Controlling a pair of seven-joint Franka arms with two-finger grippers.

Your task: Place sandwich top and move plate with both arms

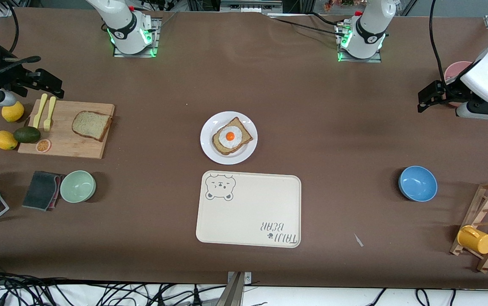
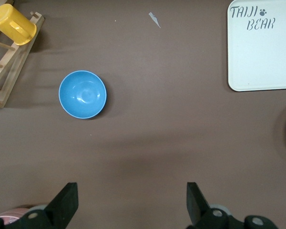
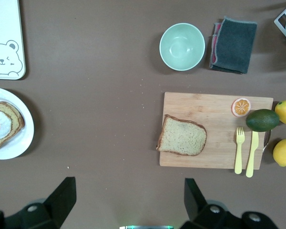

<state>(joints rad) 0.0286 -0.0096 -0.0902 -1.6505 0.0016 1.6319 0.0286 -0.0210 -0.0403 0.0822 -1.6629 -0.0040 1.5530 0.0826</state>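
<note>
The sandwich top [image 1: 92, 125], a plain brown bread slice, lies on a wooden cutting board [image 1: 69, 146] toward the right arm's end; it also shows in the right wrist view [image 3: 182, 136]. The white plate [image 1: 214, 125] sits mid-table and bears a bread slice with a fried egg [image 1: 230, 136]. The plate also shows in the right wrist view [image 3: 23, 143]. My right gripper [image 1: 52, 85] [image 3: 129, 186] is open and empty, up over the table beside the board. My left gripper [image 1: 429, 98] [image 2: 132, 191] is open and empty, up over the left arm's end.
A cream bear tray [image 1: 248, 208] lies nearer the camera than the plate. A blue bowl [image 1: 417, 183] and a rack with a yellow mug [image 1: 475, 239] are at the left arm's end. A green bowl [image 1: 78, 186], dark cloth [image 1: 42, 190] and lemons surround the board; avocado and cutlery lie on it.
</note>
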